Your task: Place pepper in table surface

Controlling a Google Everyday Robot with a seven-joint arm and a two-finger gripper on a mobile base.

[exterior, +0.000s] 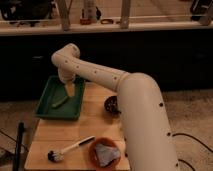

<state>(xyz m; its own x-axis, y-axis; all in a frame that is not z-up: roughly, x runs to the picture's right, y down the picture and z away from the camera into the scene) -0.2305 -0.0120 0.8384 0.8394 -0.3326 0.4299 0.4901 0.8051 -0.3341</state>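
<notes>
The pepper (60,101), a slim pale-green pod, lies in the green tray (45,112) at the left end of the table surface (95,131). My gripper (70,86) hangs down from the white arm over the tray's right half. It is just above and to the right of the pepper. A yellowish elongated thing (70,90) shows right below the wrist. I cannot tell if it is held.
A dark bowl (112,104) stands at the table's right side, partly behind my arm. A brush with a white handle (70,149) and an orange bowl holding a grey cloth-like thing (104,153) lie near the front edge. A dark counter stands behind.
</notes>
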